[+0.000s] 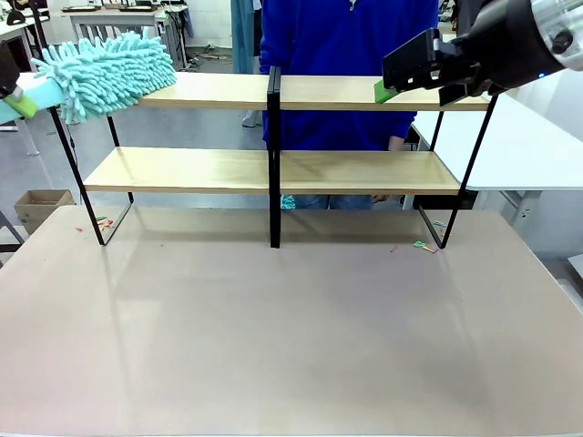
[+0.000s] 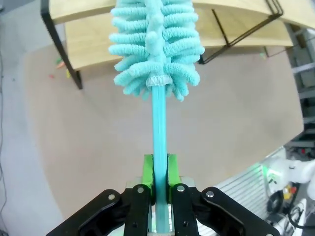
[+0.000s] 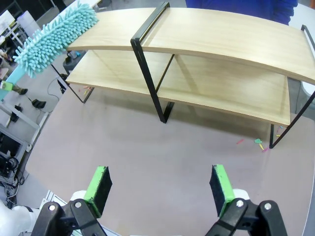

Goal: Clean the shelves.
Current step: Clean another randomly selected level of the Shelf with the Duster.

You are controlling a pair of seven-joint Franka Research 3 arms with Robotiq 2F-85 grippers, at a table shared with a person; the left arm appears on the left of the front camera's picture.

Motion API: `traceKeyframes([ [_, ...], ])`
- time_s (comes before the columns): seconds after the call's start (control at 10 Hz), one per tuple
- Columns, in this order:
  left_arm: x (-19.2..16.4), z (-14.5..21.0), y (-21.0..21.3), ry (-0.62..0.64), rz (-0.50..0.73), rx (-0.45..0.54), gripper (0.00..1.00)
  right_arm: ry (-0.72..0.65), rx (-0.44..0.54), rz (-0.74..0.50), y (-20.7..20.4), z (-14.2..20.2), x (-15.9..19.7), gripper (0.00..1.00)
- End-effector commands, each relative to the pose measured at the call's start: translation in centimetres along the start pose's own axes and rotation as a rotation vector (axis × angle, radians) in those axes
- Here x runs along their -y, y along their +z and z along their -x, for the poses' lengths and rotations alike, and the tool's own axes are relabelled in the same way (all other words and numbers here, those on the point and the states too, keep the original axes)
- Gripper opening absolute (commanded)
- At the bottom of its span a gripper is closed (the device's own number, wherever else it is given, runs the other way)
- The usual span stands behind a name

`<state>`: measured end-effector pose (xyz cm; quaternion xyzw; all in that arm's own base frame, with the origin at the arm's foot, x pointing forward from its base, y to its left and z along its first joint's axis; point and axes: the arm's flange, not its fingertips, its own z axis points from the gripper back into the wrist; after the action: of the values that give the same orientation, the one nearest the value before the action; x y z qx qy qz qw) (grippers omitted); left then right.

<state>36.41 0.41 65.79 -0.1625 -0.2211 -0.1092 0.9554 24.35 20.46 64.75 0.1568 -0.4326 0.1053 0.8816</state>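
The shelves [image 1: 364, 172] stand across the far half of the table: two light-wood boards in a thin black frame with a central post. A fluffy teal duster [image 1: 109, 66] rests its head on the left end of the top board. At the left edge of the front view, my left gripper [image 1: 16, 96] is shut on the duster's handle [image 2: 158, 147]; the wrist view shows the pads [image 2: 146, 174] clamping it. My right gripper [image 1: 410, 77] hovers open at the top board's right end, its fingers [image 3: 98, 189] wide apart above the table and nothing between them. The shelves [image 3: 221, 37] and duster [image 3: 56, 39] lie beyond.
A person in a blue top [image 1: 346, 45] stands behind the shelves. Small coloured scraps [image 1: 424, 245] lie on the brown table [image 1: 291, 346] by the frame's right foot, more by the left foot [image 1: 102, 221]. A cardboard box [image 1: 41, 208] sits on the floor at left, a white table [image 1: 519, 146] at right.
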Motion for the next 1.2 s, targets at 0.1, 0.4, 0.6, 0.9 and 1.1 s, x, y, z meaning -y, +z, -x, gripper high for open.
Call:
traceKeyframes([
  [0.1, -0.4, -0.3, 1.1, 0.061, -0.139, 0.018, 0.13, -0.004, 0.001, -0.005, -0.1, 0.0, 0.1, 1.0],
  [0.4, -0.9, 1.1, 1.7, 0.214, -0.359, 0.086, 0.13, -0.004, 0.001, -0.005, -0.1, 0.0, 0.1, 1.0],
  [0.6, -0.1, 2.6, 1.8, 0.244, -0.433, 0.209, 0.13, -0.004, 0.001, -0.005, -0.1, 0.0, 0.1, 1.0],
  [0.9, 0.1, 3.1, 2.1, 0.172, -0.375, 0.179, 0.13, -0.004, 0.001, -0.005, -0.1, 0.0, 0.1, 1.0],
  [1.1, -0.2, 2.8, 2.4, 0.175, -0.339, 0.189, 0.13, -0.004, 0.001, -0.005, -0.1, 0.0, 0.1, 1.0],
])
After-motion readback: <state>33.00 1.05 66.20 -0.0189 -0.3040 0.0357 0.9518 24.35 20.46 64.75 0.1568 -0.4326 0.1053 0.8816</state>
